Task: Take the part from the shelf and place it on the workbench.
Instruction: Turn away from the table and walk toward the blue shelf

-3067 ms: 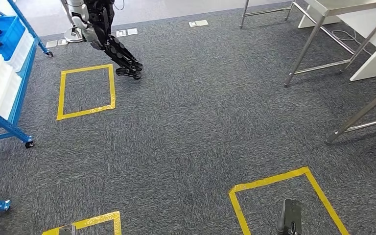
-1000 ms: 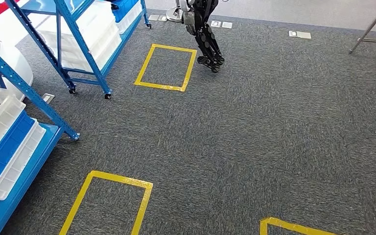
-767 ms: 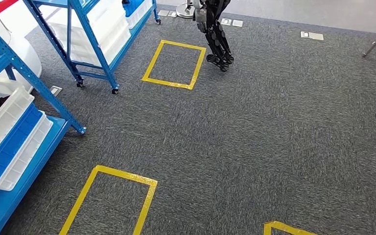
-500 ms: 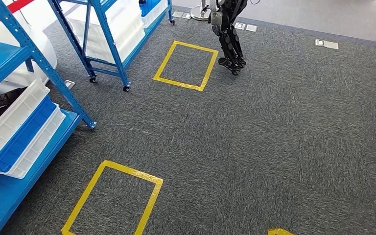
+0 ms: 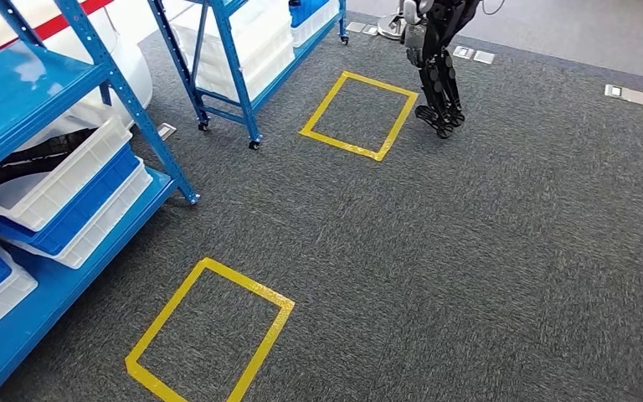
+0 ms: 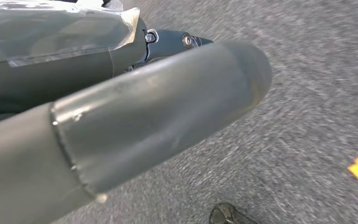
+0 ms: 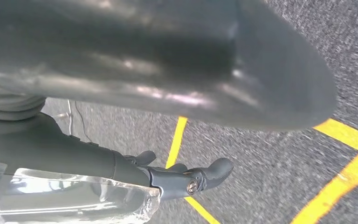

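From the head camera I look down on grey carpet (image 5: 469, 251) marked with yellow tape rectangles (image 5: 210, 330), a blue shelf (image 5: 42, 92) at my left carrying white bins (image 5: 54, 180) and blue bins (image 5: 84, 209). A dark part (image 5: 29, 159) lies in the upper white bin. A second blue shelf (image 5: 234, 67) stands farther off, and another robot's black legs (image 5: 437, 79) stand beyond the far rectangle. My left hand (image 6: 135, 116) and right hand (image 7: 177, 60) hang over carpet, holding nothing; whether their fingers are spread I cannot tell. No writing is legible.
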